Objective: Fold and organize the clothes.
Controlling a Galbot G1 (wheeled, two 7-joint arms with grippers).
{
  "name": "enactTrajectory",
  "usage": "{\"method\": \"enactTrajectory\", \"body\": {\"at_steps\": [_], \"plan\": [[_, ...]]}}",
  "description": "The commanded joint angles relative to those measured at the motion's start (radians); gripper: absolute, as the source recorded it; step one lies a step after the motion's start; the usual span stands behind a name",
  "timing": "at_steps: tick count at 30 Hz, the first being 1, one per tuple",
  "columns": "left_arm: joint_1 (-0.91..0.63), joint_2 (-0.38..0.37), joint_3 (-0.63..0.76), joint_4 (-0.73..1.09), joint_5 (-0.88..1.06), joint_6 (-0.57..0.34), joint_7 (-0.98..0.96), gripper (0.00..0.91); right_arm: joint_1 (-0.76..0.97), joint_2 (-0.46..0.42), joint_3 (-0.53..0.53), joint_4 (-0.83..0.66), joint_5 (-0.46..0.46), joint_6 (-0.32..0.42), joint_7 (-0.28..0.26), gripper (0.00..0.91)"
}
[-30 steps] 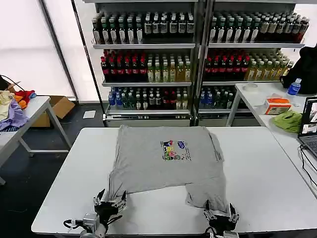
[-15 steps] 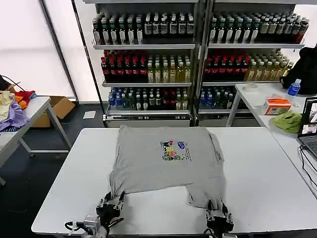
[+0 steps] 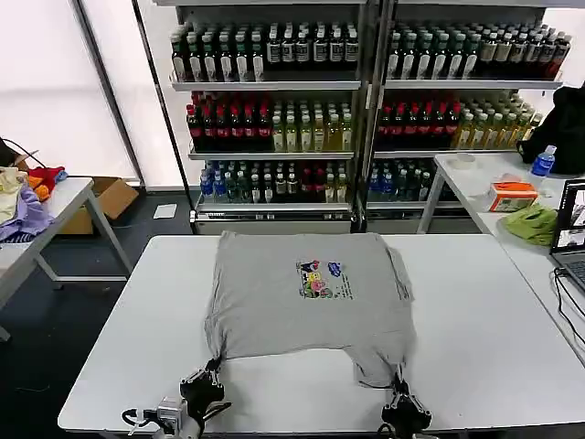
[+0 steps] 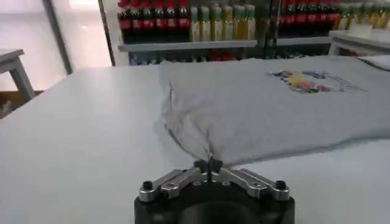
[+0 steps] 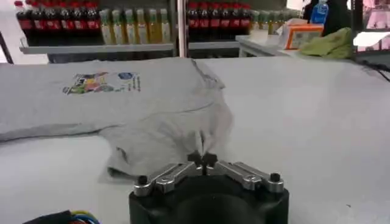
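Observation:
A light grey short-sleeved shirt (image 3: 306, 293) with a small multicoloured chest print lies spread on the white table (image 3: 494, 320). At the table's near edge my left gripper (image 3: 209, 373) is shut on the shirt's near left corner; in the left wrist view that gripper (image 4: 208, 163) pinches a stretched point of the shirt (image 4: 262, 103). My right gripper (image 3: 399, 384) is shut on the shirt's near right corner; in the right wrist view the gripper (image 5: 202, 159) holds a bunched fold of the shirt (image 5: 140, 109).
Shelves of bottles (image 3: 366, 101) stand behind the table. A side table at the right holds a lime-green cloth (image 3: 532, 222), an orange box (image 3: 512, 195) and a laptop (image 3: 572, 233). Another table at the left carries lavender and orange garments (image 3: 26, 201). A cardboard box (image 3: 105, 201) sits on the floor.
Both grippers have closed from open onto the shirt's near corners. The near edge of the shirt has drawn into points at the two grips.

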Motion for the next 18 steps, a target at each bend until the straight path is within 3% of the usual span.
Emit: {"method": "enactTrajectory", "body": {"at_steps": [1,5,8,15,18], "plan": [[0.003,-0.002,0.004,-0.038,-0.003,-0.044,-0.005,0.010,-0.007,-0.001,0.001,0.089,-0.037,0.028,-0.014,0.000],[0.012,-0.002,0.011,-0.089,-0.019,-0.085,-0.018,0.010,0.004,0.009,0.026,0.125,-0.050,0.061,-0.037,0.000],[0.005,0.004,0.013,-0.113,-0.040,-0.095,-0.033,0.000,0.020,0.015,0.050,0.108,-0.137,0.119,-0.067,0.000],[-0.052,0.014,0.013,-0.092,-0.058,-0.097,-0.043,0.010,0.108,0.008,0.080,0.065,-0.124,0.112,-0.104,0.000],[-0.096,0.020,0.017,-0.067,-0.075,-0.097,-0.054,0.010,0.162,-0.006,0.089,0.021,-0.168,0.113,-0.146,0.000]]}}
